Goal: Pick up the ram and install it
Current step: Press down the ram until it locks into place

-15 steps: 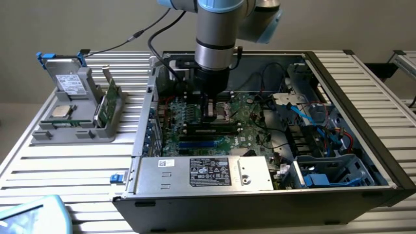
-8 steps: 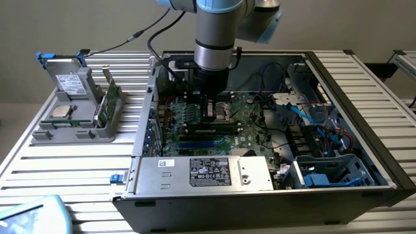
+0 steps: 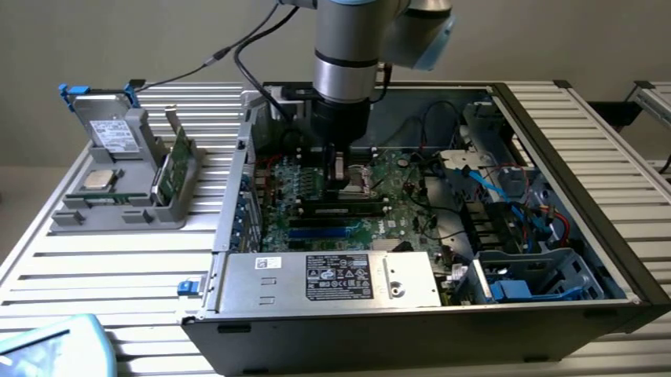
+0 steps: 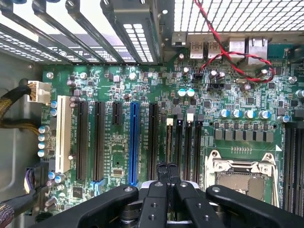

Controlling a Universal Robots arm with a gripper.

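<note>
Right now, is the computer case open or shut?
Open: the computer case has no side panel on, and the motherboard inside lies in plain sight.

Motherboard (image 4: pixel 118 142): green, which you see striped by black slots.
Long slot (image 4: pixel 133 142): blue.
Cable (image 4: pixel 228 57): red.
End effector (image 4: pixel 166 180): black.
Bench (image 3: pixel 126 259): your white ribbed slats.

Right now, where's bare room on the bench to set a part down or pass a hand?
Free: the slatted table in front of the gray holder, and the table strip along the computer case on the exterior view's right. Crowded: inside the case, where the gripper hangs over the motherboard, with cables packed beside it.
</note>
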